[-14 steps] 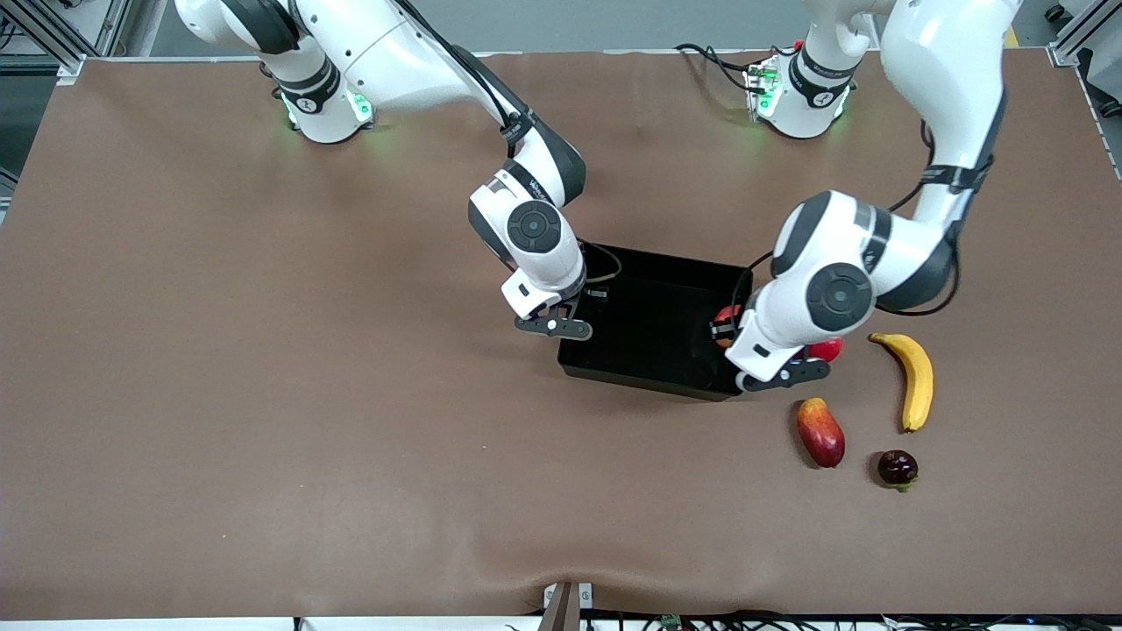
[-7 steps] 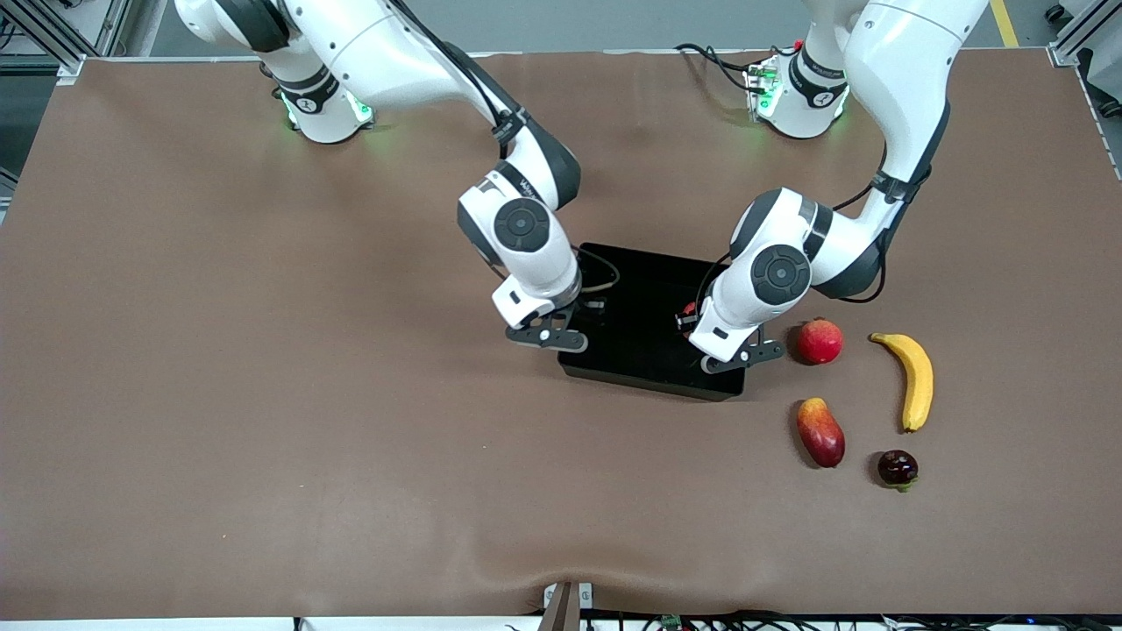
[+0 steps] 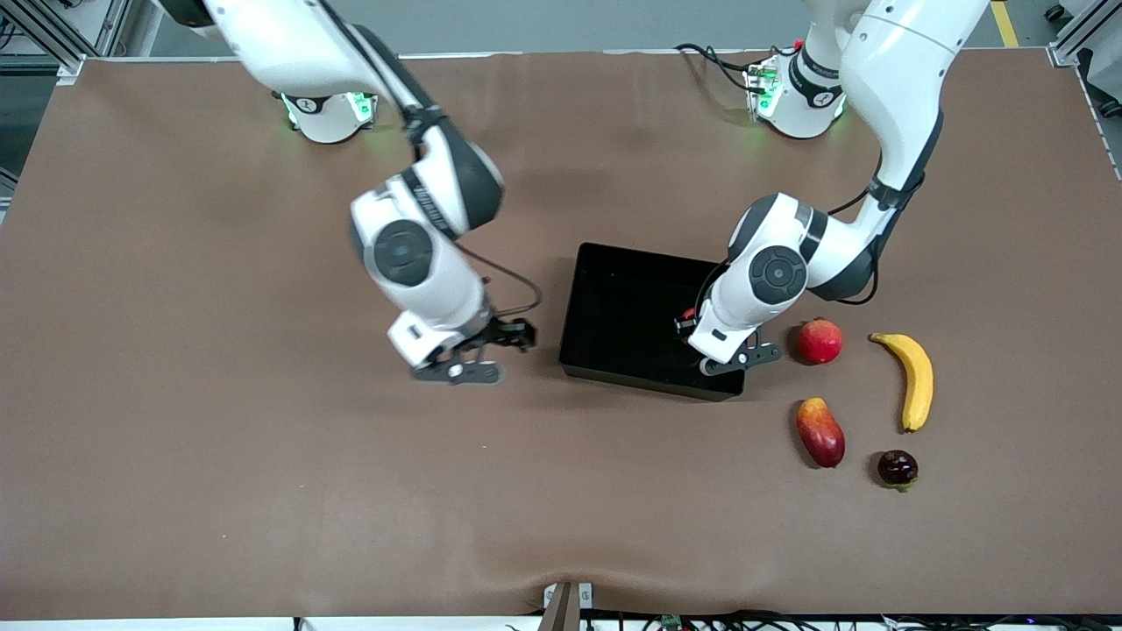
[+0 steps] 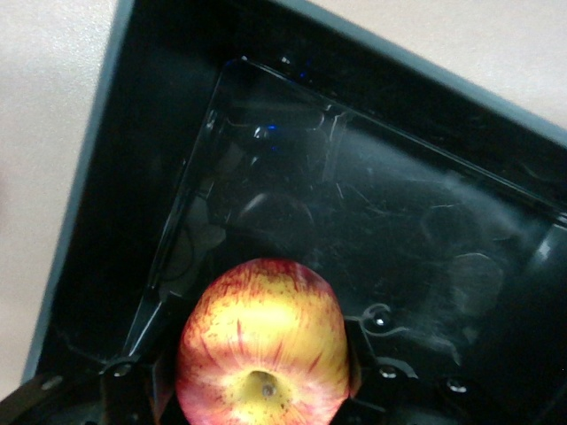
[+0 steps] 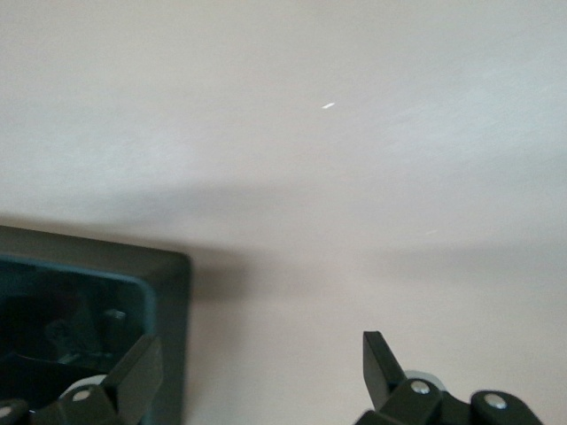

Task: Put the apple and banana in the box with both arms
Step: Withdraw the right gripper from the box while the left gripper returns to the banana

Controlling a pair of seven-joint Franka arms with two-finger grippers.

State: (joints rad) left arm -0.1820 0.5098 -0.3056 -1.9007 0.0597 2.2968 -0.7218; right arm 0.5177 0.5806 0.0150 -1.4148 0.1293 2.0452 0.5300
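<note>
A: Where is the apple (image 4: 261, 350) sitting?

B: The left tool (image 3: 701, 337) is pinching it, its fingers pressing on either side, and is holding it over the box (image 3: 614, 307), at the corner toward the left arm's end of the surface (image 3: 219, 491).

A: And the banana (image 3: 913, 377)?

B: It is lying on the surface outside the box, well apart from the left tool, toward the left arm's end. A uniformly red round fruit (image 3: 820, 342) is sitting between that tool and the banana; a mango (image 3: 820, 432) and a dark fruit (image 3: 898, 468) are lying nearer the front camera.

A: What is the right tool (image 3: 473, 350) doing?

B: It is hanging with fingers (image 5: 383, 367) spread and gripping nothing, over bare surface just beside the box's wall toward the right arm's end.
</note>
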